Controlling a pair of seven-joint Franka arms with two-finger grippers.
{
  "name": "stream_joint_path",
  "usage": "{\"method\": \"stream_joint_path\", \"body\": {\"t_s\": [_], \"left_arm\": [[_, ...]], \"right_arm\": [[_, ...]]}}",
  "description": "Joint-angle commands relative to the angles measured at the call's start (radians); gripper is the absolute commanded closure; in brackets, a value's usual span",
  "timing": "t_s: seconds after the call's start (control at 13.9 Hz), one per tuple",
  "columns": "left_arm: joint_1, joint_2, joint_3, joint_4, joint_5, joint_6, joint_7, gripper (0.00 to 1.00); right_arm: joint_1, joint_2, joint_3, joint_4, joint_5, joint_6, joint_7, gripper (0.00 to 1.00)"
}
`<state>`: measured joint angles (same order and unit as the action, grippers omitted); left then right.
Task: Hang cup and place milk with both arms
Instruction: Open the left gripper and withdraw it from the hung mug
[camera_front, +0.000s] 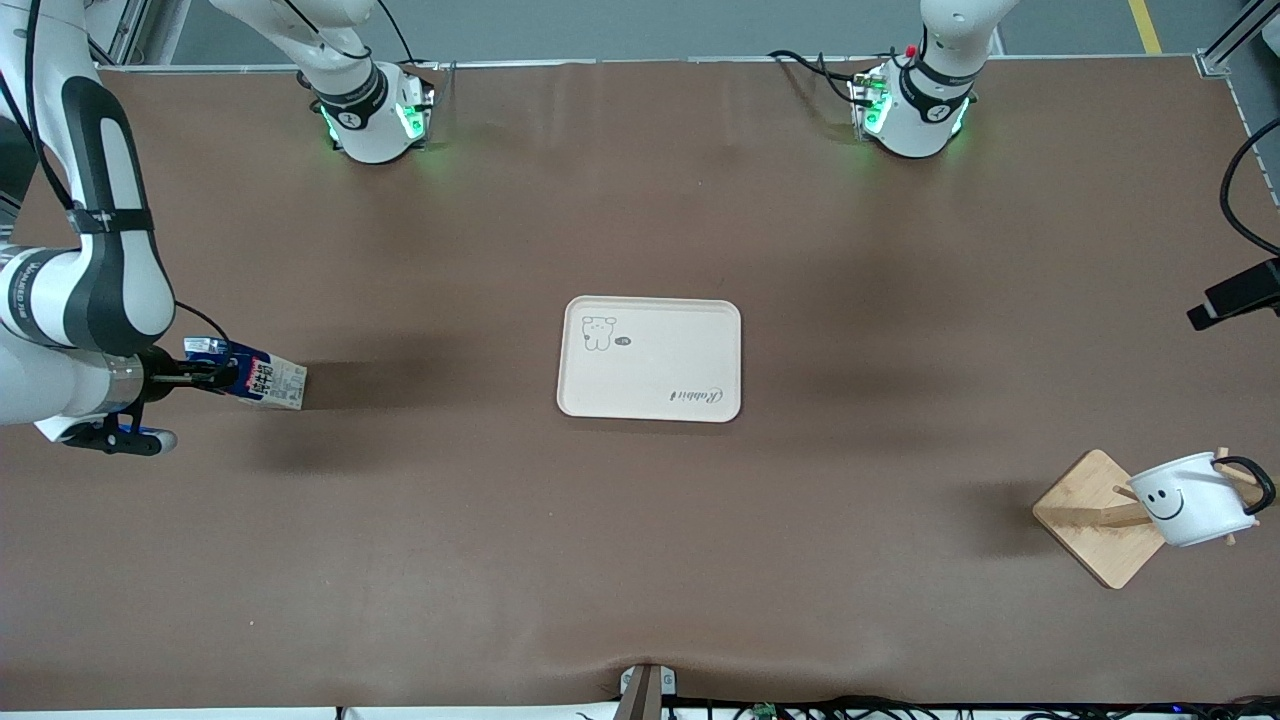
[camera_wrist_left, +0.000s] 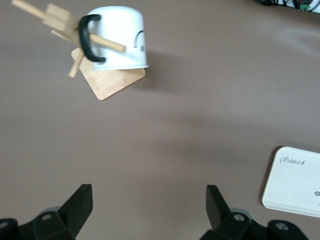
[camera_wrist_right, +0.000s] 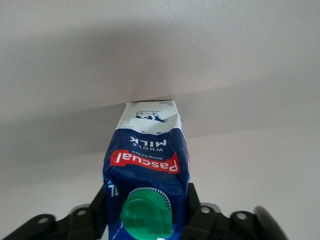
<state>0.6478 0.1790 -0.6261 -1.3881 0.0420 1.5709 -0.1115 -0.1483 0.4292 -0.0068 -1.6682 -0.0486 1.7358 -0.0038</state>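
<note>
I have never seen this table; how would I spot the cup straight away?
Start at the cream tray in the middle of the brown table, then look toward the left arm's end, nearer the front camera, to a small wooden rack. The cup hangs there by its black handle on a peg. It is the only white mug, with a black smiley face.

Cup: white, black handle, smiley face; hung tilted on a wooden rack's peg near the left arm's end. Milk: blue-topped carton, green cap, gripped tilted at the right arm's end.
</note>
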Motion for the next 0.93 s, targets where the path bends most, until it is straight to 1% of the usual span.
{"method": "stream_joint_path", "body": {"t_s": [0.0, 0.07, 0.22, 0.29, 0.5, 0.65, 0.72, 0.79, 0.86], "left_arm": [[-0.193, -0.067, 0.156, -0.012, 0.041, -0.047, 0.000, 0.00], [-0.264, -0.087, 0.228, -0.017, 0.041, -0.076, 0.006, 0.00], [-0.344, -0.122, 0.293, -0.040, 0.029, -0.104, 0.006, 0.00], [-0.396, -0.151, 0.334, -0.067, 0.027, -0.103, 0.006, 0.00], [-0.564, -0.213, 0.478, -0.132, 0.019, -0.103, 0.006, 0.00], [-0.602, -0.240, 0.517, -0.156, -0.025, -0.103, 0.004, 0.00], [-0.618, -0.251, 0.526, -0.172, -0.039, -0.098, 0.004, 0.00], [-0.635, -0.269, 0.540, -0.190, -0.040, -0.091, 0.003, 0.00], [-0.646, -0.279, 0.540, -0.207, -0.042, -0.085, -0.010, 0.00]], "right_arm": [[-0.008, 0.011, 0.008, -0.036, -0.023, 0.025, 0.014, 0.17], [-0.008, 0.013, 0.008, -0.036, -0.023, 0.025, 0.014, 0.17], [-0.008, 0.016, 0.008, -0.036, -0.023, 0.025, 0.014, 0.16], [-0.008, 0.017, 0.008, -0.036, -0.022, 0.024, 0.014, 0.14], [-0.008, 0.017, 0.008, -0.036, -0.022, 0.022, 0.013, 0.14], [-0.007, 0.017, 0.008, -0.036, -0.020, 0.019, 0.014, 0.13], [-0.007, 0.016, 0.010, -0.035, -0.019, 0.016, 0.014, 0.03], [-0.005, 0.016, 0.010, -0.033, -0.019, 0.013, 0.013, 0.00], [-0.004, 0.014, 0.010, -0.033, -0.019, 0.013, 0.014, 0.00]]}}
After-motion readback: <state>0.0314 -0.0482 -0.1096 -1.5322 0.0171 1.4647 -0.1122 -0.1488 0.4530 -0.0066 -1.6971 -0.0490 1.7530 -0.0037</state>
